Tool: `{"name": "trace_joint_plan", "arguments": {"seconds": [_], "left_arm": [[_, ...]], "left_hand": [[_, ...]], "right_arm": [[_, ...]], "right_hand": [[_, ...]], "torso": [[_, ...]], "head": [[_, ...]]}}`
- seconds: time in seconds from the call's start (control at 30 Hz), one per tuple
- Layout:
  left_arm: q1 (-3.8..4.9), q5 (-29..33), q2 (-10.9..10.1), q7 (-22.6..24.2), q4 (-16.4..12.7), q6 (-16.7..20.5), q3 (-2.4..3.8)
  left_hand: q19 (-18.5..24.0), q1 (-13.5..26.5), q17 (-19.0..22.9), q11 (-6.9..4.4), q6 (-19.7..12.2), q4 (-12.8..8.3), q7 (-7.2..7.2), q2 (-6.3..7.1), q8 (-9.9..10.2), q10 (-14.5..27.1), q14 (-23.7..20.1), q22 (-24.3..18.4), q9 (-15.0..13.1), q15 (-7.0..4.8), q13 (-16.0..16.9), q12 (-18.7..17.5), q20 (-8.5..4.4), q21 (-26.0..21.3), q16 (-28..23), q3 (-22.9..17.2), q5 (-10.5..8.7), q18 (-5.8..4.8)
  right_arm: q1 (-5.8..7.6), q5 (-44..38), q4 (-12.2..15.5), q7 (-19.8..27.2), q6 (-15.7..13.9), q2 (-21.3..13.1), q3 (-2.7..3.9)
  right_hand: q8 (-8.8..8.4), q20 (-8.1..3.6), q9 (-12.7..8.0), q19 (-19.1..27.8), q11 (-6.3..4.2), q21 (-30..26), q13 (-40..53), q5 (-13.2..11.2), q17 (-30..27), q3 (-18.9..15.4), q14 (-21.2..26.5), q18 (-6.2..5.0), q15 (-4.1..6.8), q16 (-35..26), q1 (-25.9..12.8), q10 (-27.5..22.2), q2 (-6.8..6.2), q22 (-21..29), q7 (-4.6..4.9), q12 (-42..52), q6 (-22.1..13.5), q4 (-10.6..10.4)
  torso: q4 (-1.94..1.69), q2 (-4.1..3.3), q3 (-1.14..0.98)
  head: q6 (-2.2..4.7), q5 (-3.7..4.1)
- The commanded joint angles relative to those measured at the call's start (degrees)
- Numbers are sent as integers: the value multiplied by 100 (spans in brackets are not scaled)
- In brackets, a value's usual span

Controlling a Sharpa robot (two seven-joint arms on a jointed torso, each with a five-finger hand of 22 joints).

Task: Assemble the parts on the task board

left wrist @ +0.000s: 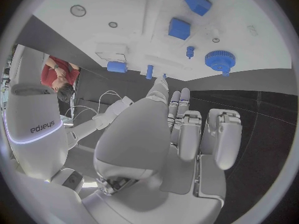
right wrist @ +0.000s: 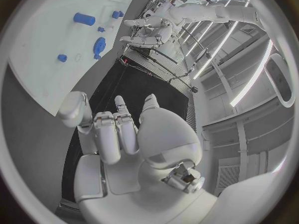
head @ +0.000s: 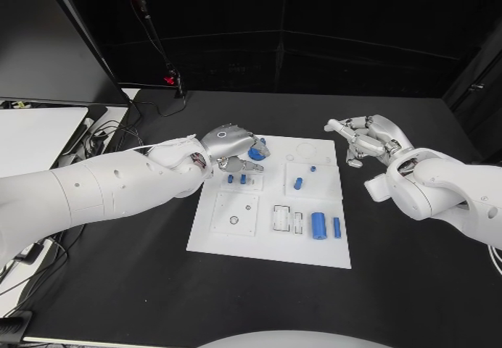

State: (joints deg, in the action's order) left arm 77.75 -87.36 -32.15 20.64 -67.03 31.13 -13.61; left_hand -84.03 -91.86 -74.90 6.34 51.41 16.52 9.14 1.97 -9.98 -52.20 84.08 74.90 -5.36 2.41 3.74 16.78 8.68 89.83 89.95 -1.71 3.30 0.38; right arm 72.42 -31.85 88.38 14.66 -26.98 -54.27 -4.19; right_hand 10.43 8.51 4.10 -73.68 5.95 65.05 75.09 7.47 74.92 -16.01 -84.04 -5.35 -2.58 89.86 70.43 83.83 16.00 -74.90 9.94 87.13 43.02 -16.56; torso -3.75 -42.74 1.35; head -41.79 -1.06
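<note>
The white task board (head: 268, 243) lies mid-table with several blue parts on it. A blue gear (head: 256, 153) stands near its far left corner, and my left hand (head: 226, 143) hovers right beside it, over that corner. In the left wrist view the gear (left wrist: 219, 60) stands on the board (left wrist: 124, 5) just beyond my left hand's fingers (left wrist: 187, 129), which hold nothing. My right hand (head: 366, 141) hangs off the board's far right edge, fingers apart and empty; the right wrist view shows the fingers (right wrist: 115, 129) the same way.
Other parts on the board: two small pegs (head: 236, 177), a block (head: 297, 183), a small pin (head: 312, 169), a cylinder (head: 317, 222) and a long bar (head: 336, 227). A monitor (head: 63, 51) and cables (head: 110, 134) stand at the far left.
</note>
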Motion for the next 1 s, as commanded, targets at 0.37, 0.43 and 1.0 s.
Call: {"name": "trace_joint_plan", "arguments": {"seconds": [0.37, 0.43, 1.0], "left_arm": [[-4, -748, 293, -749, 325, -157, 7], [-8, -761, 334, -833, 366, -241, 7], [-23, -788, 503, -908, 554, -763, 8]], "left_hand": [[-597, -372, -1510, -30, 177, -13, -29, -63, 155, 103, 592, 1510, 82, -65, -20, -180, -90, 17, 5, -276, -36, -38], [-597, -420, -1510, -42, 206, -14, -42, -52, 165, 90, 592, 1510, 88, -74, -18, -191, -100, 17, 5, -306, -36, -38], [-597, -30, -1510, -82, 386, 29, -73, 217, 227, -141, 592, 1510, 113, -93, -9, -220, -137, 17, 5, -129, -60, -38]], "right_arm": [[11, -91, 0, 37, 59, 43, 2], [11, -90, 8, 37, 59, 49, 2], [11, -89, -5, 46, 15, 44, 2]], "right_hand": [[33, -4, -5, 49, -39, -34, 1083, -31, 1508, -34, -596, -67, 45, 14, 43, 170, -14, -507, 2, -26, -42, -11], [33, -4, -5, 49, -39, -34, 1083, -31, 1508, -34, -596, -67, 45, 14, 43, 170, -14, -507, 2, -26, -42, -11], [39, -7, -4, 38, -38, -29, 1083, -30, 1508, -40, -596, -64, 46, 14, 45, 174, -10, -509, 2, -25, -39, -10]], "torso": [[-3, -6, -9], [0, -8, -8], [-5, -6, -6]], "head": [[76, 77], [87, 76], [25, 103]]}}
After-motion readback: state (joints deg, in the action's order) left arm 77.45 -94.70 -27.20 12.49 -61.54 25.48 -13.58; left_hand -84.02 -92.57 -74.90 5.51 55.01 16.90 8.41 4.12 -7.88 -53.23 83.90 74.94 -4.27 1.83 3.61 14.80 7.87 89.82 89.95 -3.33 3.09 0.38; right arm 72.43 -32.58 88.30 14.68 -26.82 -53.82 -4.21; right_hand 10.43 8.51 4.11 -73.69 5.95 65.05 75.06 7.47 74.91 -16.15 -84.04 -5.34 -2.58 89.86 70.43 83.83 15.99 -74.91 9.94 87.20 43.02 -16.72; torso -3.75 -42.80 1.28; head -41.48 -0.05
